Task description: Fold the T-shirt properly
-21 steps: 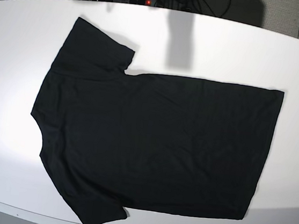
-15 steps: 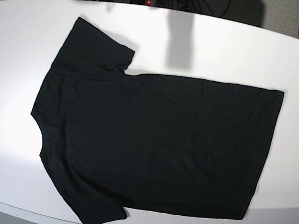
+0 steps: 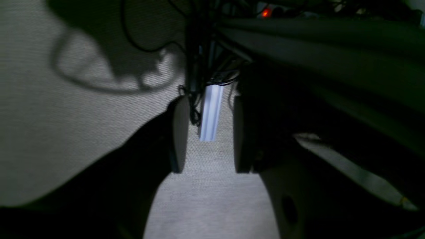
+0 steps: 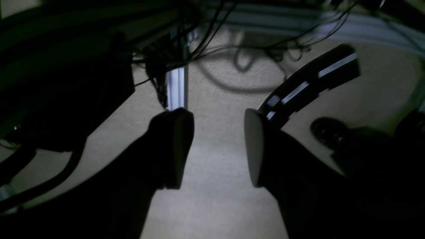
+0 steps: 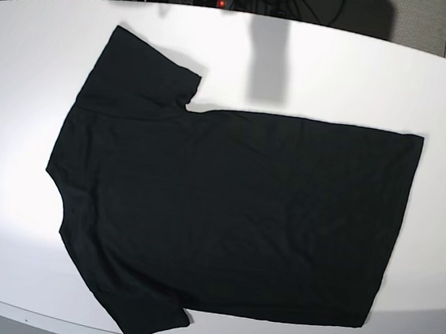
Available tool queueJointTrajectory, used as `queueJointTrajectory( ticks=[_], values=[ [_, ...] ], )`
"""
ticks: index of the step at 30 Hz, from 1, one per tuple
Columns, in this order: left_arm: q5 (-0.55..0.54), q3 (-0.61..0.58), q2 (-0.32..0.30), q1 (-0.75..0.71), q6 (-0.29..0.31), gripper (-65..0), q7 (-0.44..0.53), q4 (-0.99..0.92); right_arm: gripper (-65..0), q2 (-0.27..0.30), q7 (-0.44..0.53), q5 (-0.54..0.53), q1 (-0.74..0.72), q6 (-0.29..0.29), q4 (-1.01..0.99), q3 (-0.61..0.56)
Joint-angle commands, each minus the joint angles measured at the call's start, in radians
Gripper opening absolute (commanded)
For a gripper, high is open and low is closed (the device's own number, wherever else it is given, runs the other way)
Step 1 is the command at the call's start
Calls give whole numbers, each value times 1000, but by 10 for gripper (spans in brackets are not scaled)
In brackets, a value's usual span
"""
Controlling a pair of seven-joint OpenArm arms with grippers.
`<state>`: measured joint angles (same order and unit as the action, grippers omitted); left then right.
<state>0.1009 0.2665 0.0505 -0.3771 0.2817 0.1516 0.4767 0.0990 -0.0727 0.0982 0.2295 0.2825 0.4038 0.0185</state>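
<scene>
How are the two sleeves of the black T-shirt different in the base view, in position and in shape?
On the T-shirt, the far sleeve lies wholly on the white table, spread flat with a square hem, and a clear notch separates it from the body. The near sleeve reaches the table's front edge, and its tip looks narrower and rounded. Both are black, flat and at the collar end, on the image's left.

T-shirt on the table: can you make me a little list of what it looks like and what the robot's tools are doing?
thing: black T-shirt
lying: spread flat on the white table, unfolded
collar end: toward the base view's left
sleeves: both spread out at that end
hem: toward the right
left tool: open, holding nothing, not over the shirt
right tool: open, holding nothing
arms in base view: not seen
</scene>
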Motion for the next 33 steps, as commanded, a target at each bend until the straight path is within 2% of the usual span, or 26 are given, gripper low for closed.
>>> queueJointTrajectory(
  ticks=[1,3,7,12,14,22,28,33],
  values=[
    [-3,-2,2,-29,6,-435,6,30,-360,8,4,-2,26,6,32,0],
    [-4,-2,2,-66,6,-435,3,88,-360,15,4,-2,74,11,104,0],
    [-4,-2,2,-134,14,-435,-33,200,-361,26,4,-6,180,69,265,0],
    [-4,-2,2,-222,104,-435,-48,332,-361,40,-6,-64,311,195,459,0],
    [-4,-2,2,-259,119,-435,-55,387,-361,51,-24,-108,364,233,535,1],
    [-4,-2,2,-435,123,-435,-71,666,-361,88,-60,-148,591,238,838,2],
    [-4,-2,-3,-572,186,-435,-87,925,-361,120,-92,-213,750,232,1059,10],
    [-7,1,-40,-647,191,-435,-146,1138,-361,119,-145,-214,879,231,1252,61]
  ],
)
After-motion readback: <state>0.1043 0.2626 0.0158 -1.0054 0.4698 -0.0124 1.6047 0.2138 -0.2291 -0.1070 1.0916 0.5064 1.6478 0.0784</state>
